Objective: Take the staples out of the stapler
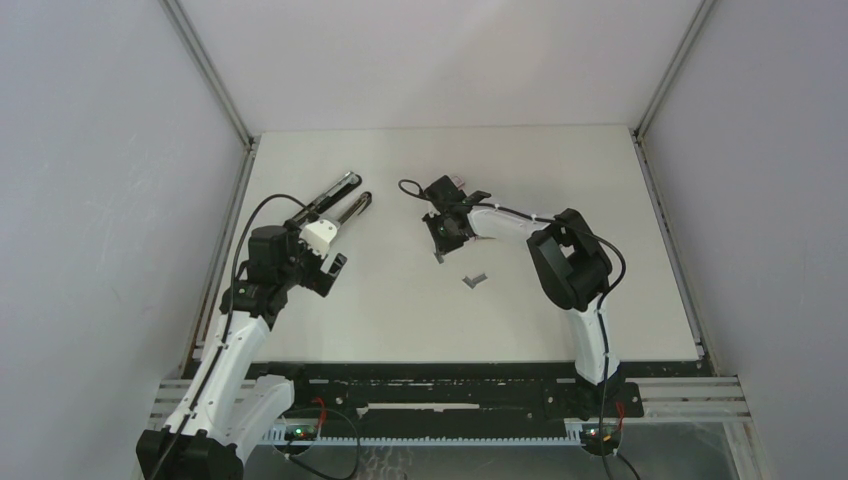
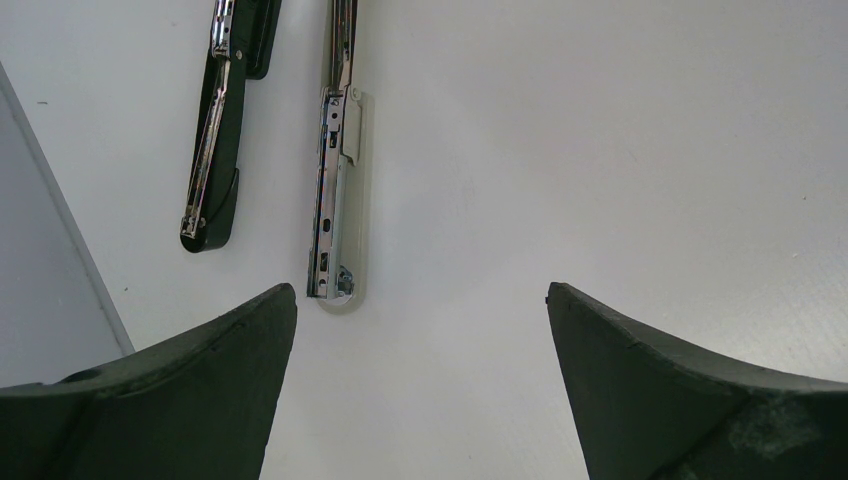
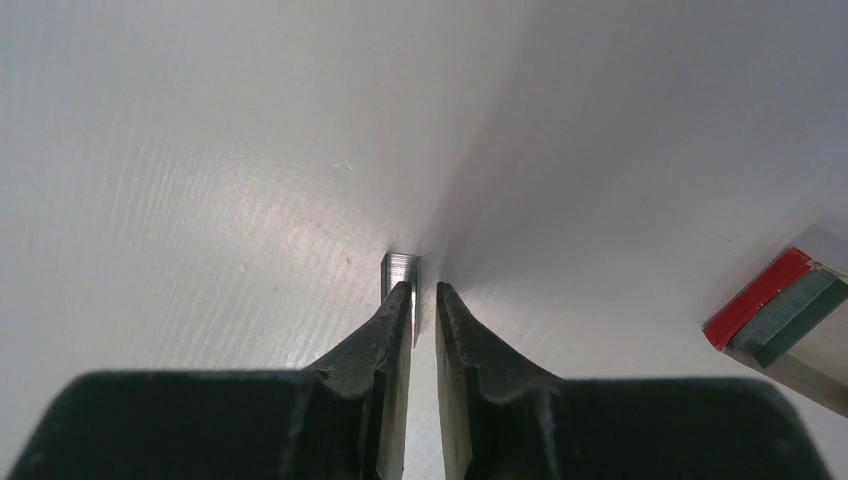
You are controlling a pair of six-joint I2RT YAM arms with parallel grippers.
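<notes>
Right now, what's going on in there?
The stapler lies opened on the left side. The left claw hangs wide open just short of it, holding nothing. The right claw is nearly closed at a small strip of staples. Whether it actually grips them is unclear.

On my overhead feed I see a white table (image 1: 560, 160) boxed in by pale walls (image 1: 100, 200) with metal corner posts (image 1: 207, 70). On the right wrist feed, a small flat box (image 3: 780, 310), red-edged with a grey-green face, lies at the right border, partly cut off.
</notes>
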